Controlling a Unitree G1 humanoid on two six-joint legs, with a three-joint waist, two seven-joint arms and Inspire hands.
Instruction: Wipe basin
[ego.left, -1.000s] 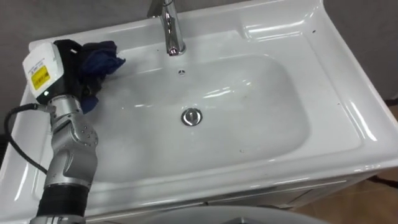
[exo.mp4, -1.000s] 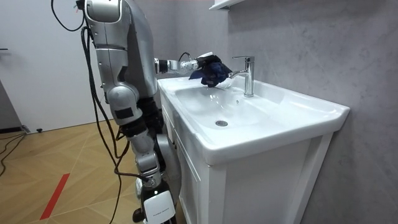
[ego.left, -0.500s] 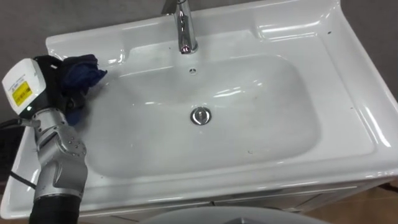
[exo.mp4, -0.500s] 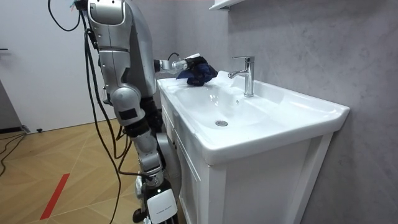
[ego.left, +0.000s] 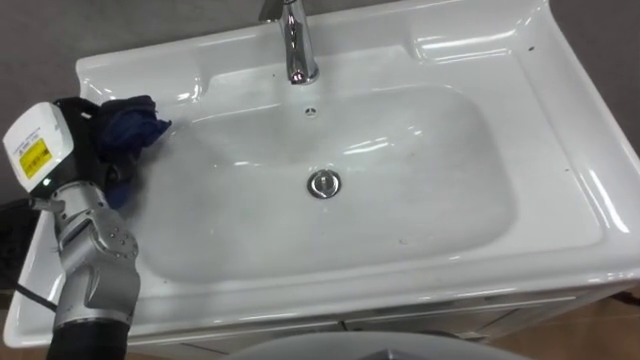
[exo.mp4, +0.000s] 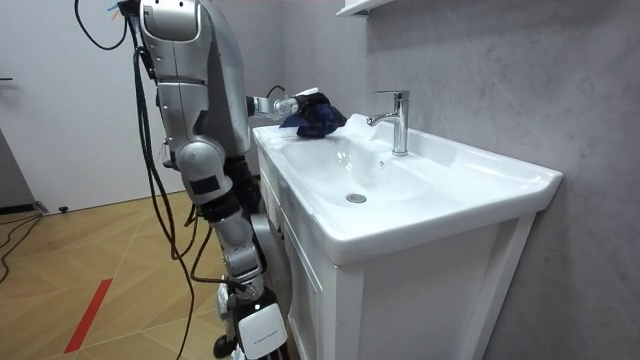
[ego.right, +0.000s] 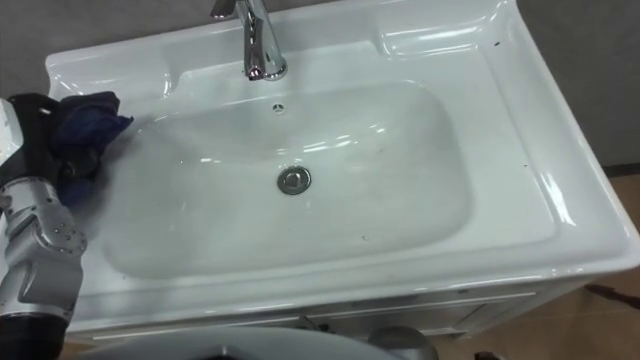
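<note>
A white basin (ego.left: 560, 215) with a chrome tap (ego.left: 296, 45) at the back and a round drain (ego.left: 323, 184) in the bowl lies below me. My left hand (ego.left: 84, 120) is over the basin's left rim, shut on a dark blue cloth (ego.left: 128, 122). The cloth bunches out past the dark fingers, at the bowl's upper left edge. In the room view the left hand (exo.mp4: 298, 103) holds the cloth (exo.mp4: 318, 117) over the basin's (exo.mp4: 480, 185) far corner, near the tap (exo.mp4: 398, 120).
The robot stands at the side of a white vanity cabinet (exo.mp4: 420, 300) against a grey wall. A raised ledge (ego.left: 470, 40) runs along the basin's back right. Wooden floor with a red line (exo.mp4: 85, 315) lies behind the robot.
The left hand with the cloth has moved a little away from the tap, still over the basin's left rim. Since half a second ago it has hardly moved.
</note>
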